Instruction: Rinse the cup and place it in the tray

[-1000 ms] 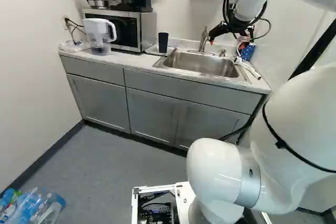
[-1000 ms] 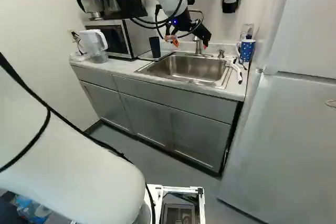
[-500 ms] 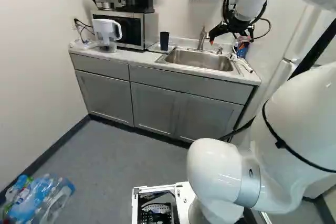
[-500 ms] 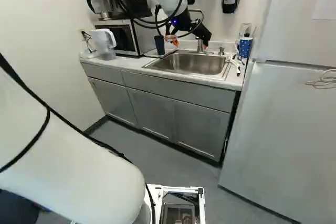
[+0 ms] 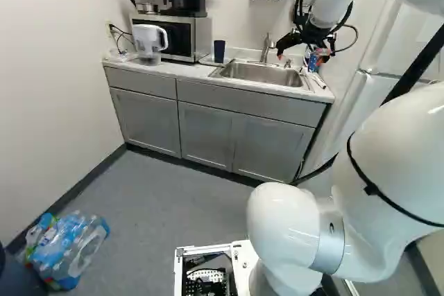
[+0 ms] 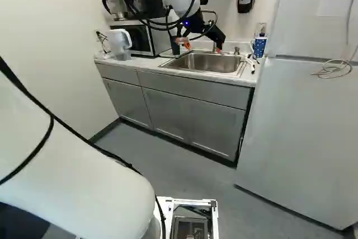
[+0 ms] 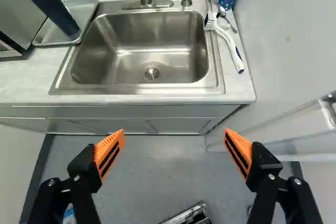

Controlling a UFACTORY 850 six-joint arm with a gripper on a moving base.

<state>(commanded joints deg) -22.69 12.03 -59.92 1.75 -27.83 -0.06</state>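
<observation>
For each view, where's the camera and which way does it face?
Left base view: on the base, behind the arm, to its left, facing the sink ahead; arm at right.
Right base view: likewise, to its right; arm at left.
Wrist view: on the wrist, looking along the gripper toward the sink; open orange-padded fingers show.
All share the sink and dark cup.

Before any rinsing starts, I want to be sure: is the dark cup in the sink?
No, the dark cup stands in the tray beside the sink.

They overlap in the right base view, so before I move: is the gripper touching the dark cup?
Apart. The wrist view shows the gripper open and countertop between it and the dark cup.
</observation>
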